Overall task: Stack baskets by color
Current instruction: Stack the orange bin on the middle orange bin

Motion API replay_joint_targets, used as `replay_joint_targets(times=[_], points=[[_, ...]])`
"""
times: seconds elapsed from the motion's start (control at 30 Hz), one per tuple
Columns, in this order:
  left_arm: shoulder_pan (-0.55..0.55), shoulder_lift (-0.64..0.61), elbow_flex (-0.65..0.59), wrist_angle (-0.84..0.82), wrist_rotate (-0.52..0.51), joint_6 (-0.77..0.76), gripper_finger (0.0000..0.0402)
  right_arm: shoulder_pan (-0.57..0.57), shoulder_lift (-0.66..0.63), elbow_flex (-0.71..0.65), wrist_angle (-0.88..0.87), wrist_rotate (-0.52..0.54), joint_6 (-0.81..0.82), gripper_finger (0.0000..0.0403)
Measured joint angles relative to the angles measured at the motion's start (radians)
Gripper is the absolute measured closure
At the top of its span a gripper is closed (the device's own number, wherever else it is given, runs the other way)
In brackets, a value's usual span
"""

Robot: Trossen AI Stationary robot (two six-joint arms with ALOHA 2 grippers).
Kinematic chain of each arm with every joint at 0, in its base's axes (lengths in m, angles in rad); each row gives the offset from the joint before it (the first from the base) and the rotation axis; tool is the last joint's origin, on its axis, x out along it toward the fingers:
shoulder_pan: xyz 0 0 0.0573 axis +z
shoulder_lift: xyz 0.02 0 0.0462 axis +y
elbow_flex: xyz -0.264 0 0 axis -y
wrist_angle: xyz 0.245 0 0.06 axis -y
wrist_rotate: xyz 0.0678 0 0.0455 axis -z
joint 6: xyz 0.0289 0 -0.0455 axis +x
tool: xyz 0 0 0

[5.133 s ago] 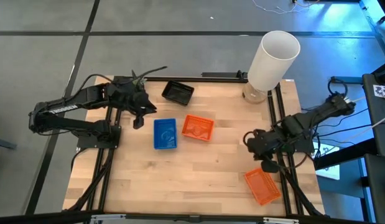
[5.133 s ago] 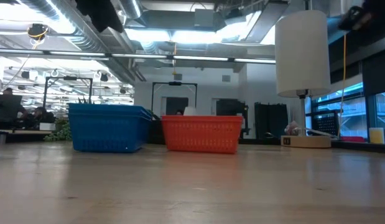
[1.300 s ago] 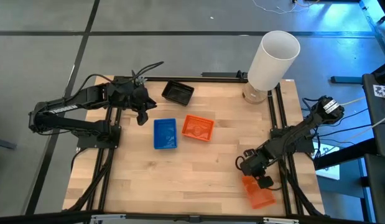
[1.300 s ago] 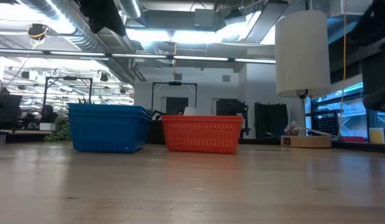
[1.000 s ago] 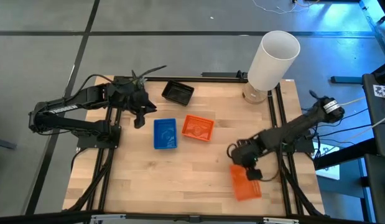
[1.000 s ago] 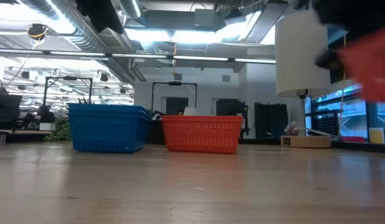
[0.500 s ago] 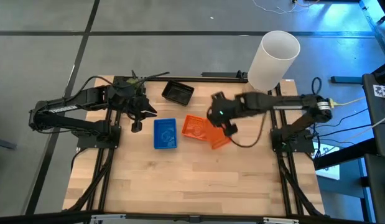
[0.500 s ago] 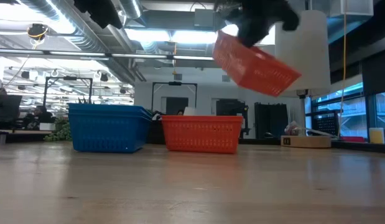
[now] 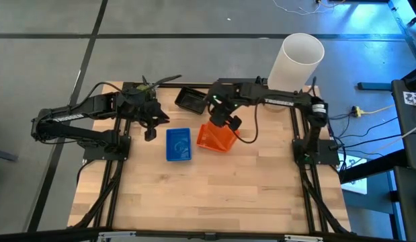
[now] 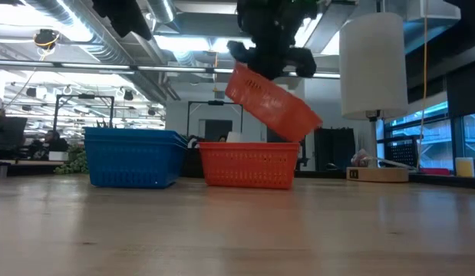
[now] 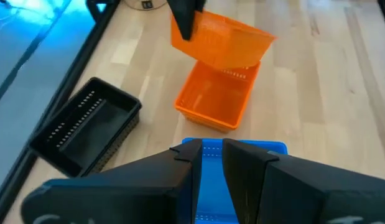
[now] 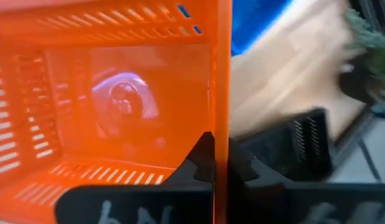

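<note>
From my remote seat: the right end effector (image 9: 229,121) is clamped on one wall of an orange basket (image 10: 272,103) and has it in the air, right over a second orange basket (image 10: 249,165) that sits flat on the table (image 9: 214,195). I'll use that lower orange one as my landmark. The held basket is tilted; in the low view its left end is up by the grip and its right end dips toward the landmark's rim, open side still roughly up. Whether they touch I can't tell. In the right wrist view the fingers (image 12: 204,163) pinch the thin rim, and I can see a smooth floor with slotted mesh walls.

The landmark is a shallow plastic rectangle with mesh sides, open side up; from above its long axis runs roughly left to right, a bit skewed. Just to its left sits a blue basket (image 9: 178,144), same shape, long axis pointing the other way, toward the front and back edges. Behind and to the landmark's left is a black basket (image 9: 191,100), near the table's back edge.

The left end effector (image 9: 148,130) hangs just left of the blue basket, fingers slightly apart, holding nothing. A tall white cylinder (image 9: 295,64) stands back and to the right of the landmark.
</note>
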Motion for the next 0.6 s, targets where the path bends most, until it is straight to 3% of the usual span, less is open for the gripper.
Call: replay_joint_targets(times=[0.33, 0.6], points=[[0.001, 0.000, 0.000, 0.000, -0.085, -0.021, 0.0347, -0.026, 0.029, 0.000, -0.127, -0.099, -0.127, 0.0403], [0.001, 0.000, 0.000, 0.000, -0.087, -0.021, 0.0347, -0.026, 0.029, -0.012, -0.110, -0.073, -0.157, 0.0403]])
